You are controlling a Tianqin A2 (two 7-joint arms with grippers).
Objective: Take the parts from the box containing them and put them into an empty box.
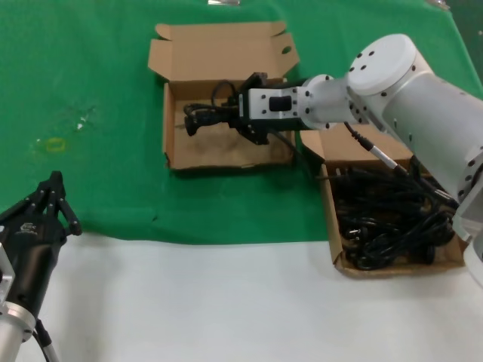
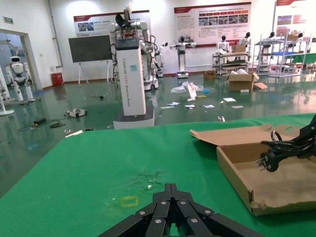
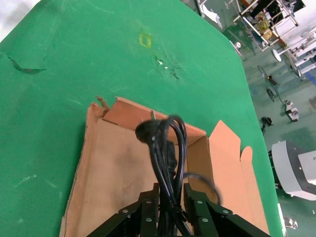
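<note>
Cord (image 1: 202, 118) is hanging over the bare floor of the far box (image 1: 198, 151), our right gripper (image 1: 226, 119) pinching it between its jaws, while more cords (image 1: 389, 215) are filling the near box (image 1: 336, 241) and our left gripper (image 1: 54, 197), jaws closed together, is resting at the table's near edge.

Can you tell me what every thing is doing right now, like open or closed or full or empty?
Right gripper: shut on a power cord, held over the empty box.
Empty box: lid open, nothing lying in it.
Box of cords: open, full of tangled black cords.
Left gripper: shut, holding nothing, waiting near the green cloth's front edge.
</note>
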